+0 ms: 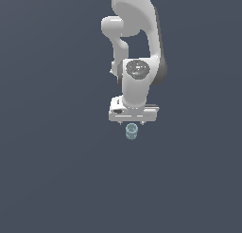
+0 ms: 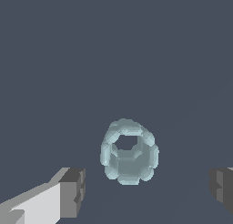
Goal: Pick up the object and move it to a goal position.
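Fingertips first, since they're right up against the wrist camera: two dark grey pads on white fingers, spread wide apart, with nothing between them. So the end effector is wide apart and not gripping anything.

Just ahead of that gap sits the object — a tiny pale blue-green see-through cup with a bumpy ringed rim. From the wrist view you look partly down into its hollow middle, and it's clearly narrower than the spread of the fingers. It lines up a bit closer to the finger with the white body showing than to the other one, and neither pad is touching it.

In the exterior view the white arm comes down from the top of frame, and the end effector points straight down at the flat dark grey-blue counter. The object shows up just below the wide white hand body, roughly centred under it. Its rim looks very close to the underside of the hand — can't really tell from this angle how much clearance there is, or whether the fingertips reach down alongside the cup, because they're barely visible here. The cup stands upright with its open end facing up
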You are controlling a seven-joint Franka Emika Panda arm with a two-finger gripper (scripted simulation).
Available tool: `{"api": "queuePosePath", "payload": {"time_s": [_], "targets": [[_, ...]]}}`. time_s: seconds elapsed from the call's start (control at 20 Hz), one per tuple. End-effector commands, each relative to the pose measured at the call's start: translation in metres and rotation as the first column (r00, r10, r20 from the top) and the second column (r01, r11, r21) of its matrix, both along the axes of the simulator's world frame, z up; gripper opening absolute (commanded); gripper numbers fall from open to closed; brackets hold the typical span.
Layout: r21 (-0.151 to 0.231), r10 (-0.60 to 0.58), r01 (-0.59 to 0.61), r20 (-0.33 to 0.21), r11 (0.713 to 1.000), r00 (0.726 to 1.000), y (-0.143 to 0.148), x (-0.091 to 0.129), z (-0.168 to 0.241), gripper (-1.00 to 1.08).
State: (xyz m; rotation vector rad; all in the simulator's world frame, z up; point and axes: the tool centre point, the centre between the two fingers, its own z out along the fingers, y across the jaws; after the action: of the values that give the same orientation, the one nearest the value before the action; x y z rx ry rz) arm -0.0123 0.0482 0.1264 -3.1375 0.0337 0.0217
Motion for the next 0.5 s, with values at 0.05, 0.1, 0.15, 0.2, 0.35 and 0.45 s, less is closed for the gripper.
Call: {"api": "queuePosePath", "payload": {"time_s": [0.05, 0.1, 0.15, 0.2, 0.35, 0.45], "targets": [[-0.003, -0.024, 0.024, 0.009, 1.0, 1.0, 0.004, -0.002, -0.012, 1.0], [-0.003, -0.029, 0.029, 0.01, 1.0, 1.0, 0.005, -0.002, -0.015, 1.0], [-0.003, -0.032, 0.032, 0.011, 0.999, 0.999, 0.006, -0.002, -0.016, 1.0], [-0.004, -0.035, 0.035, 0.013, 0.999, 0.999, 0.006, -0.003, -0.018, 1.0], [-0.004, -0.039, 0.039, 0.014, 0.999, 0.999, 0.007, -0.003, -0.02, 1.0], [-0.004, -0.036, 0.036, 0.012, 0.999, 0.999, 0.007, -0.003, -0.019, 1.0]]}}
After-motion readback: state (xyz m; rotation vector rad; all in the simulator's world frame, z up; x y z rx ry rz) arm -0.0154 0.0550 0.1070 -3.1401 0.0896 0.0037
